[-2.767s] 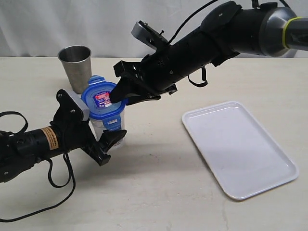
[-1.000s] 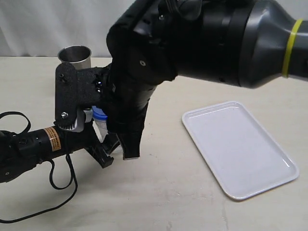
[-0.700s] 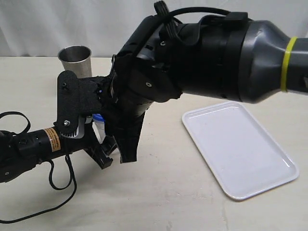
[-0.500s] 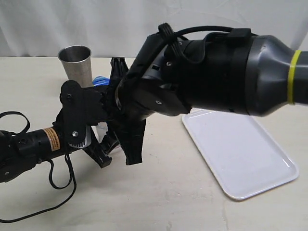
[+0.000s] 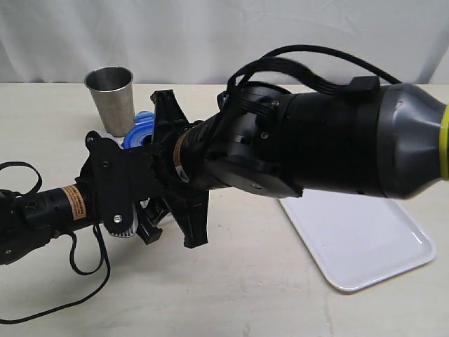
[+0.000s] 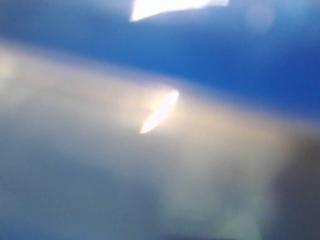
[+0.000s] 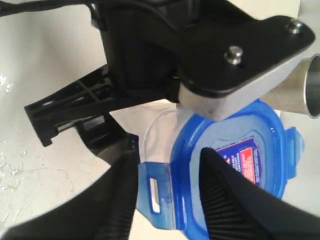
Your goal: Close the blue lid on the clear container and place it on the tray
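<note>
The small blue plastic lid with snap flaps point(image 7: 260, 135) is bright blue. Its flaps are a paler, see-through blue, and it bears a red-and-white sticker point(image 7: 243, 159). The flat rectangular plastic tray point(image 5: 379, 246) is plain white. The tapered steel cup point(image 5: 112, 98) is dull grey. The tabletop point(image 5: 266, 302) is pale beige and the curtain point(image 5: 175, 35) behind is white. The right arm point(image 5: 330, 140) is black, turning grey with a yellow band. The left arm point(image 5: 35, 210) is black with an orange label point(image 5: 72, 201).
</note>
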